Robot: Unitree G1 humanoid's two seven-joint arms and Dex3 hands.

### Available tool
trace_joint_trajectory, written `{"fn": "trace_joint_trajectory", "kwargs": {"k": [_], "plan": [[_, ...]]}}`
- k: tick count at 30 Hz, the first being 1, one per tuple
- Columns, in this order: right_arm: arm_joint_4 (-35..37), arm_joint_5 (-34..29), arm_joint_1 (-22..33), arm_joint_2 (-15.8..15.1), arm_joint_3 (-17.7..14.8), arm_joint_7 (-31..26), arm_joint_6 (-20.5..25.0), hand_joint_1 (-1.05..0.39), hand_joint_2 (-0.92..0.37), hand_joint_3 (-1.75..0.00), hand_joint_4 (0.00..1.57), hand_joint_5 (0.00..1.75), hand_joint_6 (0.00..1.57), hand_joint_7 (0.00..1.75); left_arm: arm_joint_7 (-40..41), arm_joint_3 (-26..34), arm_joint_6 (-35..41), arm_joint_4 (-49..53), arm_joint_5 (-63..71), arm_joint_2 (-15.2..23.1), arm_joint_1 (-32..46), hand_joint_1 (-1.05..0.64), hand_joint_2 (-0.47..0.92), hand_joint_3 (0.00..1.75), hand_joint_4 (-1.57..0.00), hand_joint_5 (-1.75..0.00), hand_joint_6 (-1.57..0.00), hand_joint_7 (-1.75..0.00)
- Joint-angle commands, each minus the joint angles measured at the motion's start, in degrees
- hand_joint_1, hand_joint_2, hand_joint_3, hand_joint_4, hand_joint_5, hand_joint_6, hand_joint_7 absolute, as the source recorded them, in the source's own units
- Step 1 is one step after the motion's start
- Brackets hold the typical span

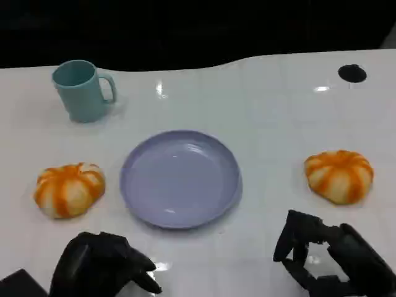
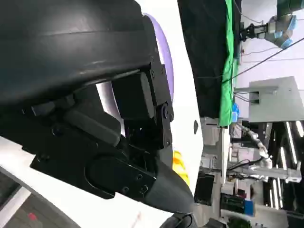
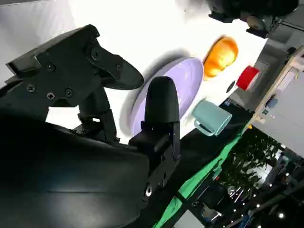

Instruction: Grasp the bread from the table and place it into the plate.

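We see a glossy white table (image 1: 266,105) with a round, shallow lavender plate (image 1: 179,178) at its centre; the plate looks like smooth plastic with a raised rim and carries nothing. Two breads lie on the table: the left bread (image 1: 68,189) sits well left of the plate, and the right bread (image 1: 339,175) sits well right of it. Both are domed, pumpkin-shaped buns with orange ribs over a pale crust. A teal cylindrical mug (image 1: 81,90) with a loop handle stands upright at the far left. Our left hand (image 1: 105,263) hovers low near the table edge, in front of the left bread, with its matte black fingers curled in and holding nothing. Our right hand (image 1: 325,257) sits just in front of the right bread, fingers slightly spread apart, touching nothing.
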Motion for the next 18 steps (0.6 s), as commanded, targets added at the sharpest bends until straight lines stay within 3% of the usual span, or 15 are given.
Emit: {"fn": "trace_joint_trajectory", "kwargs": {"k": [1,18], "plan": [[0.22,0.77,-0.08,-0.87,-0.41,0.49,0.39,-0.15,-0.54,-1.07,0.63,1.75,0.50,1.57,0.36,0.26,0.02,-0.14,0.07,0.63,-0.10,-1.05,0.88,0.00,-1.57,-0.41,-1.57,-0.24],[0.47,0.54,-0.25,-1.01,-0.39,0.39,-0.05,-0.16,-0.56,-1.02,0.62,1.75,0.50,1.57,0.81,0.18,0.45,-0.61,0.22,0.52,0.05,-1.05,0.88,0.00,-1.57,-0.41,-1.57,-0.25]]}}
